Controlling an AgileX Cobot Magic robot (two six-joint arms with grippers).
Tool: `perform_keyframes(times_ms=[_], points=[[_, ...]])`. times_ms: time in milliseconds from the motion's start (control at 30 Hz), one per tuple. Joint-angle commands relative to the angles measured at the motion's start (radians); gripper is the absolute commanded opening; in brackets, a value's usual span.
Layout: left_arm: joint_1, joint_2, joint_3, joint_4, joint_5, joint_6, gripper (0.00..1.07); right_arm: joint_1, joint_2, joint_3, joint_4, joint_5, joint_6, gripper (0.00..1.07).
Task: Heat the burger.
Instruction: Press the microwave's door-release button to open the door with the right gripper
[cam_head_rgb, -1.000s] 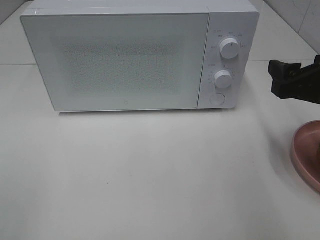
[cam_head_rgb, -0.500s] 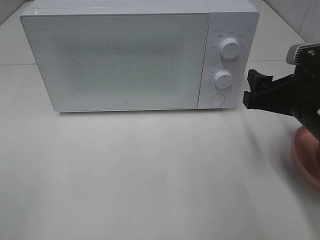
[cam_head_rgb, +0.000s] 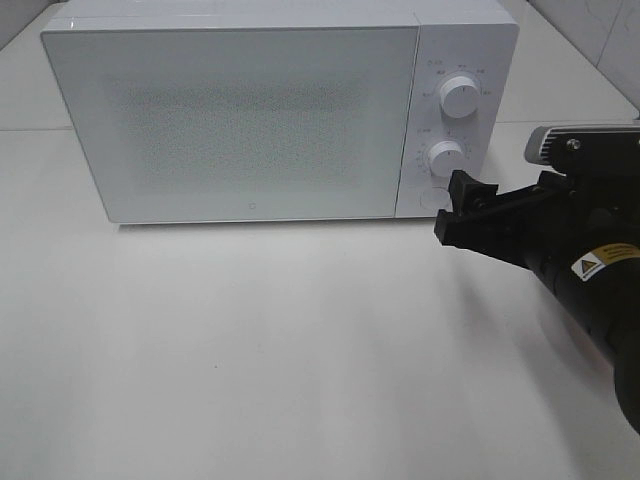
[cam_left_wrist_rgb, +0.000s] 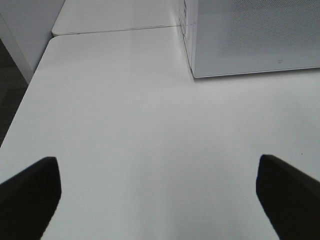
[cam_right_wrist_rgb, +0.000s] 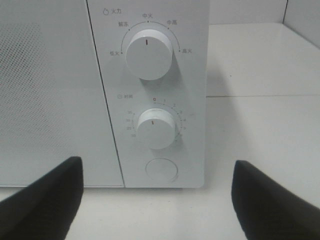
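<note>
The right gripper (cam_head_rgb: 458, 208), fingers apart and empty, faces the door button (cam_right_wrist_rgb: 161, 170) of the microwave (cam_head_rgb: 240, 110); aimed high, it could nudge the timer knob (cam_right_wrist_rgb: 156, 126) instead. The left gripper (cam_left_wrist_rgb: 160, 200) is spread wide; the burger is nowhere in view.

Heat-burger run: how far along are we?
Done: nothing visible; the microwave door is shut and the burger is in no view. In hand: the right gripper, open, faces the round button below the lower knob. To do, likely: open the door, load the burger, start it. The left gripper hangs open over the table.
</note>
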Motion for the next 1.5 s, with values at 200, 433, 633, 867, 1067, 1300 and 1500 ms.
perform_keyframes(times_ms=[200, 433, 633, 867, 1067, 1300, 1500], points=[[0.002, -0.007, 0.003, -0.003, -0.002, -0.002, 1.0, 0.003, -0.003, -0.002, -0.008, -0.007, 0.596, 0.58], [0.002, -0.007, 0.003, -0.003, -0.002, -0.002, 1.0, 0.003, -0.003, -0.002, -0.008, 0.03, 1.141, 0.32], [0.002, -0.007, 0.003, -0.003, -0.002, -0.002, 1.0, 0.003, -0.003, -0.002, -0.007, 0.035, 1.336, 0.12], [0.002, -0.007, 0.003, -0.003, -0.002, -0.002, 1.0, 0.003, -0.003, -0.002, -0.008, 0.164, 1.459, 0.0], [0.002, -0.007, 0.003, -0.003, -0.002, -0.002, 1.0, -0.008, -0.003, -0.002, -0.009, 0.193, 1.491, 0.0], [0.002, -0.007, 0.003, -0.003, -0.002, -0.002, 1.0, -0.078, -0.003, -0.006, -0.059, 0.268, 1.49, 0.0], [0.002, -0.007, 0.003, -0.003, -0.002, -0.002, 1.0, -0.141, 0.039, -0.058, -0.167, 0.291, 1.496, 0.0]])
